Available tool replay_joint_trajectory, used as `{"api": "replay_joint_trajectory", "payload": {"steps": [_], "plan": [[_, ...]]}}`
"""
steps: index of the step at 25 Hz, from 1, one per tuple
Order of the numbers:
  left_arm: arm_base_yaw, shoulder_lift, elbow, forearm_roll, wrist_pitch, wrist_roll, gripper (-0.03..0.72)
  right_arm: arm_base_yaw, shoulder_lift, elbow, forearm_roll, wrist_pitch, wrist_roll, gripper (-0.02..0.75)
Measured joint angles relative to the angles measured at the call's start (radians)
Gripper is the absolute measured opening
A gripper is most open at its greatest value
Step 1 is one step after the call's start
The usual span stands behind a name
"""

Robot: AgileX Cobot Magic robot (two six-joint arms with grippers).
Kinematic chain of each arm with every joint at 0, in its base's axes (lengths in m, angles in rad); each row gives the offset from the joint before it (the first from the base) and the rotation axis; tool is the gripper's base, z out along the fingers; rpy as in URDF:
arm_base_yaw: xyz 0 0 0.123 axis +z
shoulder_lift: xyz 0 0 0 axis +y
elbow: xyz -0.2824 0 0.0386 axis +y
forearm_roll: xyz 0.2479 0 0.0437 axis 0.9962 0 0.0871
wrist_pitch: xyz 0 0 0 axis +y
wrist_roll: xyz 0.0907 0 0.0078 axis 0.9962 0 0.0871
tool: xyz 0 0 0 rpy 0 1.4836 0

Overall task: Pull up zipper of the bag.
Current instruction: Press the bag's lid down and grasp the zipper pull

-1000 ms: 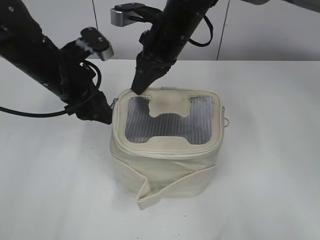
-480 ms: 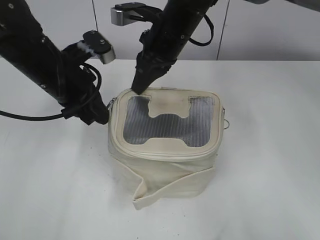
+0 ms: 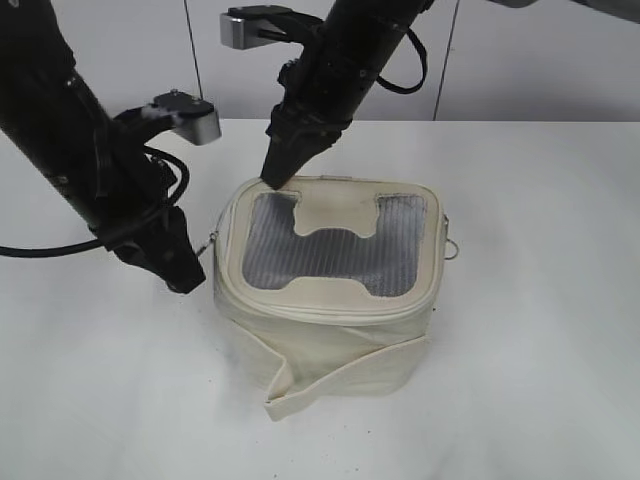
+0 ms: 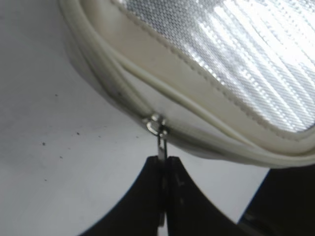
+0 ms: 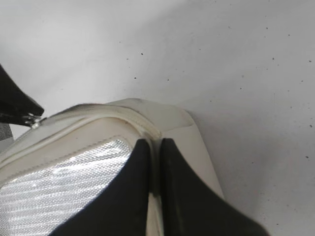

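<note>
The cream-white bag [image 3: 335, 320] stands mid-table, its grey mesh lid [image 3: 330, 240] facing up. My left gripper [image 3: 186, 274] is at the bag's left side, shut on a silver zipper pull [image 4: 160, 143]. The pull hangs from the slider [image 4: 156, 125] on the cream zipper [image 4: 115, 86] under the lid rim. My right gripper [image 3: 271, 179] is shut on the lid rim at the back left corner [image 5: 147, 129]. A second silver pull [image 3: 455, 245] hangs free at the bag's right side. The cream strap [image 3: 345, 372] crosses the front.
The bag sits on a white table [image 3: 540, 330] with a pale panelled wall [image 3: 520, 60] behind. The left arm's cable [image 3: 40, 250] trails over the table at the left. The left gripper's tip also shows in the right wrist view [image 5: 15, 103].
My left gripper has moved forward along the bag's left side with the pull in it. The bag has shifted slightly left. The right gripper has stayed on the back corner.
</note>
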Motion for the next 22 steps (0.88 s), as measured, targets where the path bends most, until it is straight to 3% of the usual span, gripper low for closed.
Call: {"api": "replay_joint_trajectory", "payload": {"steps": [9, 14, 17, 22], "plan": [[-0.001, -0.074, 0.003, -0.034, 0.138, -0.109, -0.002, 0.001, -0.004, 0.0, 0.0, 0.002, 0.019, 0.035], [-0.017, -0.122, 0.089, -0.092, 0.139, -0.12, -0.002, 0.002, -0.004, 0.0, 0.003, 0.002, 0.021, 0.031], [-0.082, -0.133, 0.145, -0.11, 0.109, -0.135, -0.002, 0.003, -0.004, 0.0, 0.003, 0.002, 0.023, 0.031], [-0.284, -0.133, 0.161, -0.12, -0.014, -0.24, -0.002, 0.004, -0.004, 0.0, 0.002, 0.002, 0.029, 0.03]]}}
